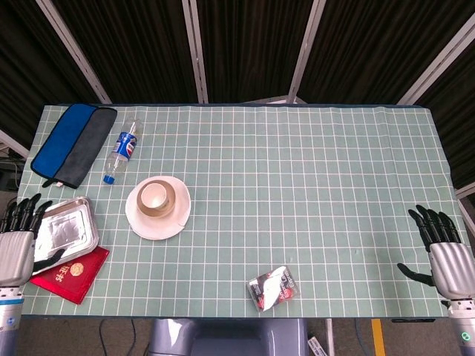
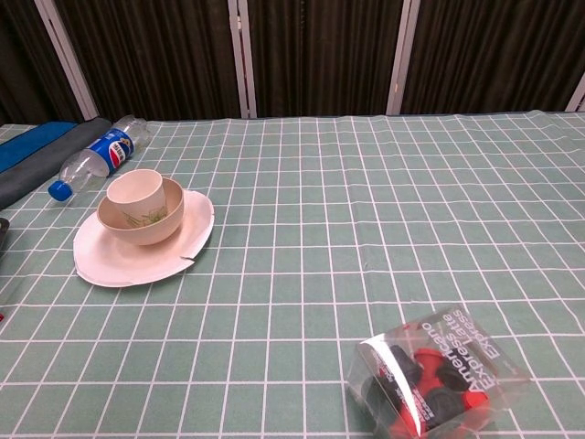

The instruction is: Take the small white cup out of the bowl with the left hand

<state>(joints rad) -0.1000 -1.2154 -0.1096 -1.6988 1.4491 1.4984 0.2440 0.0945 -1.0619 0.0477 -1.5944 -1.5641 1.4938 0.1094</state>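
A small white cup (image 1: pixel 154 194) (image 2: pixel 136 193) stands upright inside a tan bowl (image 1: pixel 168 204) (image 2: pixel 160 219), which sits on a white plate (image 1: pixel 156 226) (image 2: pixel 119 261) at the table's left. My left hand (image 1: pixel 18 241) hovers at the front left edge over the metal tray's corner, fingers spread, holding nothing, well left of the bowl. My right hand (image 1: pixel 444 256) is at the front right edge, fingers apart and empty. Neither hand shows in the chest view.
A metal tray (image 1: pixel 63 230) and a red booklet (image 1: pixel 73 276) lie front left. A Pepsi bottle (image 1: pixel 123 148) (image 2: pixel 96 157) and a blue-grey cloth (image 1: pixel 73 143) lie back left. A clear box of red and black parts (image 1: pixel 273 287) (image 2: pixel 434 370) sits near the front edge.
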